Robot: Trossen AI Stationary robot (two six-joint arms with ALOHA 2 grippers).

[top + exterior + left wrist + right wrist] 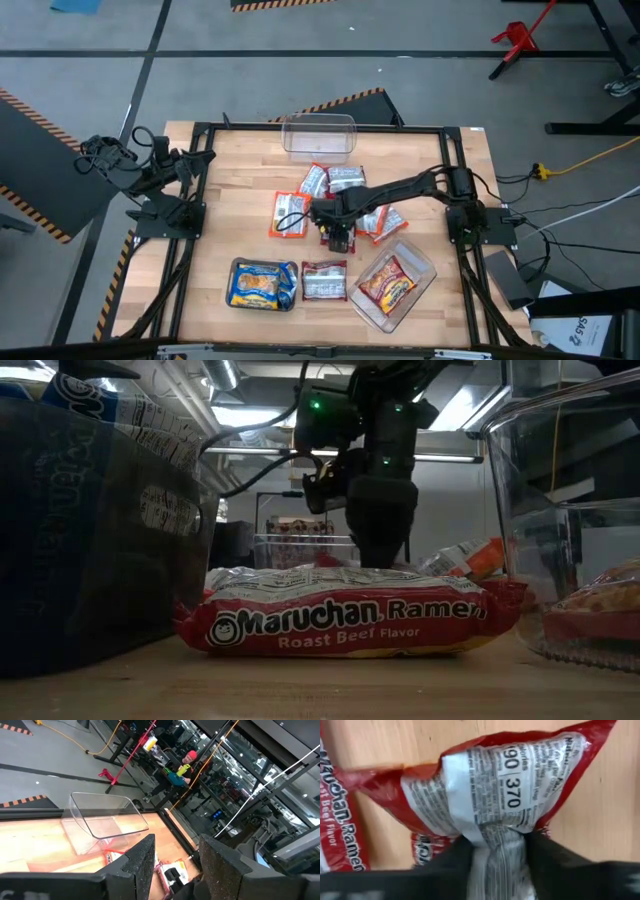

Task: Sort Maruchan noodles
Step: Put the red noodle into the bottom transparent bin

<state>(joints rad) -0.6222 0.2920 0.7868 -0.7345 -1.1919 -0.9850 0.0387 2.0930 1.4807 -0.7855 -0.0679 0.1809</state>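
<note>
1. Looking straight down from the high view, the right gripper (338,236) has its arm stretched across the table (225,190) to the middle, over a red-and-white packet (338,240) at the near edge of the loose pile of Maruchan noodles (330,185). The left gripper (196,160) waits folded at the table's left edge, well apart from the pile, so the right arm is plainly the nearer. Sorted or set aside: blue-and-yellow packets (262,284), another red packet (324,280), and an orange-red packet in the near tub (425,272). An empty far tub (318,135) stands at the back.

2. From the low view, the right gripper (380,545) stands upright behind a Roast Beef packet (350,622); its fingertips are hidden.

3. In the left wrist view, the left gripper (176,855) has its fingers apart with nothing between, facing the far tub (102,820).

4. In the right wrist view, the right gripper (495,851) is pinched onto the packet (495,785), bunching one end of its wrapper. The long axis runs straight away from the fingers, so I judge that a lift would leave the packet hanging from that end.
</note>
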